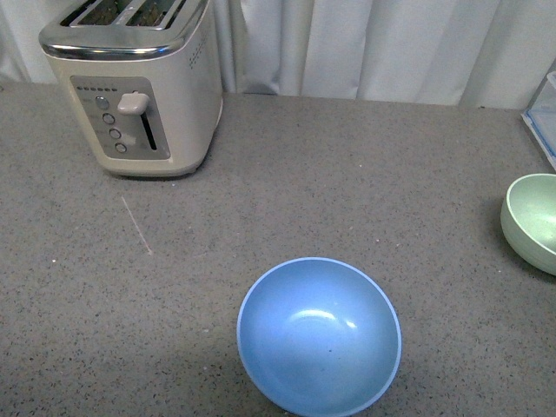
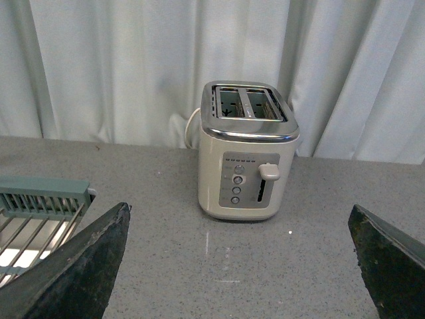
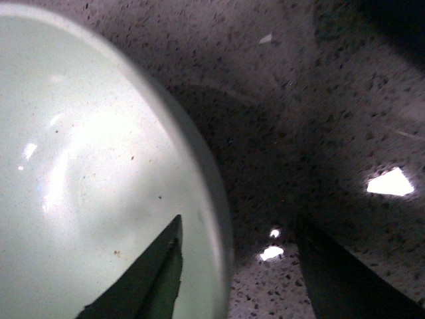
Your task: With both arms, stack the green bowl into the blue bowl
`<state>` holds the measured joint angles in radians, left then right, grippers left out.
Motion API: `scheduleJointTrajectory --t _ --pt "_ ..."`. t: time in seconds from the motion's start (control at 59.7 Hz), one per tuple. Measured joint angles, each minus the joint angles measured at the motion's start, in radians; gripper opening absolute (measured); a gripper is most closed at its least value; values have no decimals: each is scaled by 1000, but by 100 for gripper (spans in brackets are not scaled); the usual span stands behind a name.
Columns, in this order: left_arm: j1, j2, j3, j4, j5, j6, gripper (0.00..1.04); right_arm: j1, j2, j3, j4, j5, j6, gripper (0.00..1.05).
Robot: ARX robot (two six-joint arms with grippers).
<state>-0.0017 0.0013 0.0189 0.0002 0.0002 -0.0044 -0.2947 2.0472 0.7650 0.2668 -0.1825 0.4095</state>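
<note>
Straddling the rim of the round pale mint-green matte bowl [image 3: 86, 173], the right pincer [image 3: 238, 224] stands spread, one finger inside and one outside. On the grey speckled bench [image 1: 287, 200] this bowl lies far right of the round sky-blue matte bowl [image 1: 319, 337]. The left pincer [image 2: 238, 211], also spread, faces away from both.

Counted two bowls: one blue bowl [image 1: 319, 334], nearer than the toaster [image 1: 139, 87] and to its right, and one green bowl [image 1: 534, 221], farther right of the toaster. Found one toaster, with two slots [image 2: 249, 103], four round buttons [image 2: 236, 179] and one lever [image 2: 269, 171]. Noted one wire rack [image 2: 40, 219]. Counted two hands, the left hand [image 2: 238, 219] and the right hand [image 3: 239, 222], two fingers each.
</note>
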Motion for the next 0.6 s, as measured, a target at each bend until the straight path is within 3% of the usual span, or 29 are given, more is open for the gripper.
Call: scheduleJointTrajectory --t 0.285,0.603 --pt "0 0 0 0 0 0 98 39 -116 -75 19 -55 11 4" --pt "0 0 0 0 0 0 98 127 -369 -186 11 -143 34 3"
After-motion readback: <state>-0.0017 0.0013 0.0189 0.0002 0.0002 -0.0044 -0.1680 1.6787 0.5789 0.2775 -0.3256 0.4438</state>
